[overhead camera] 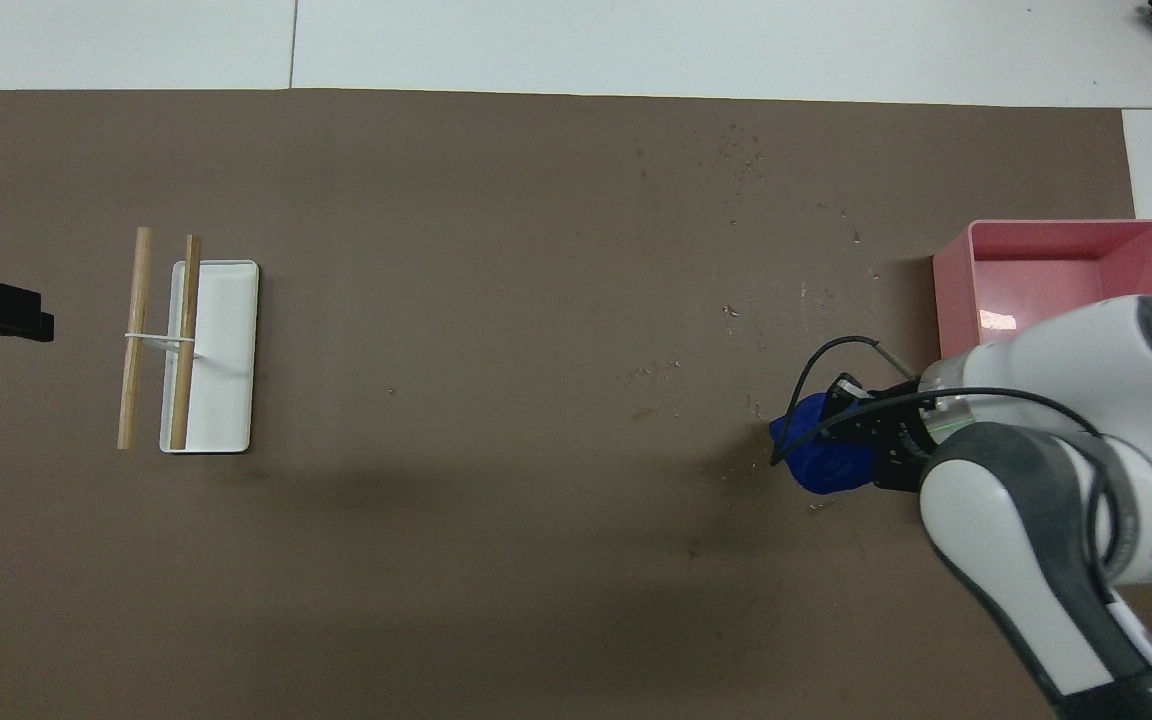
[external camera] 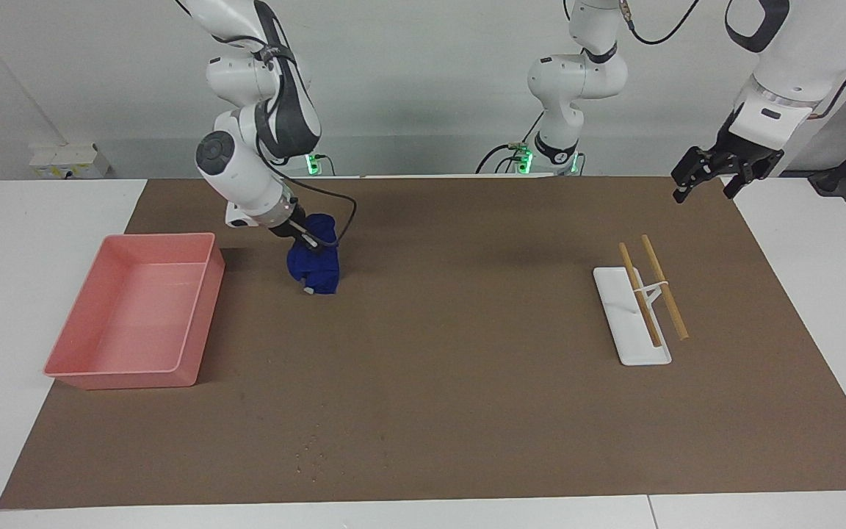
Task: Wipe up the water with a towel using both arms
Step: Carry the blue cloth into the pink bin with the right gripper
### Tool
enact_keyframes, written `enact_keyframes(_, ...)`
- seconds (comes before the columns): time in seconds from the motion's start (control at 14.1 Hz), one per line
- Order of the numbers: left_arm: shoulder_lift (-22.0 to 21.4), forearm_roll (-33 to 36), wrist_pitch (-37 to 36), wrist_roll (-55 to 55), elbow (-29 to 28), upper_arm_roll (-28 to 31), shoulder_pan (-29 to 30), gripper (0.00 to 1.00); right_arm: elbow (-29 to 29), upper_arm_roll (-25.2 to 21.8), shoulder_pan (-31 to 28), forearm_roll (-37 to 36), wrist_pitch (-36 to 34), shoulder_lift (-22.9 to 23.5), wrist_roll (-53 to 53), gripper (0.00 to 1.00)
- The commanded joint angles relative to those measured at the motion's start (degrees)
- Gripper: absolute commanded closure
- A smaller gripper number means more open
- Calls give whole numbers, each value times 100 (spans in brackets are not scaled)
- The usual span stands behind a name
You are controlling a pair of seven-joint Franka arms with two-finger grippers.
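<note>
The royal-blue towel [external camera: 314,270] hangs as a lumpy bundle from my right gripper [external camera: 308,245], which is shut on its top. It is over the brown mat [external camera: 467,382], beside the pink tray's corner nearest the robots; I cannot tell whether its lower end touches the mat. From overhead, the towel [overhead camera: 818,458] pokes out from under the right gripper [overhead camera: 864,432] and wrist. Tiny droplets of water [external camera: 310,450] dot the mat farther out, and the same water [overhead camera: 736,150] shows scattered overhead. My left gripper [external camera: 706,186] waits open in the air over the mat's edge at its own end.
A pink tray [external camera: 159,237] sits at the right arm's end of the mat, partly covered overhead by the right arm [overhead camera: 1056,470]. A white flat stand [external camera: 632,334] with two wooden sticks [external camera: 664,286] lies toward the left arm's end.
</note>
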Motion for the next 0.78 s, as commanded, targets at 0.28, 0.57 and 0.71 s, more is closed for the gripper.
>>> enact_keyframes(0.28, -94, -72, 30, -84, -110, -218, 86, 0, 1695, 45, -1066, -1016, -636, 385, -1359, 100)
enact_keyframes(0.57, -67, -72, -32, -75, -128, -210, 25, 0, 1616, 54, -1794, -1633, -57, 578, -3107, 100)
enact_keyframes(0.71, -76, -72, -58, -84, -128, -209, 60, 0, 1433, 54, -2216, -1633, -20, 746, -3759, 100)
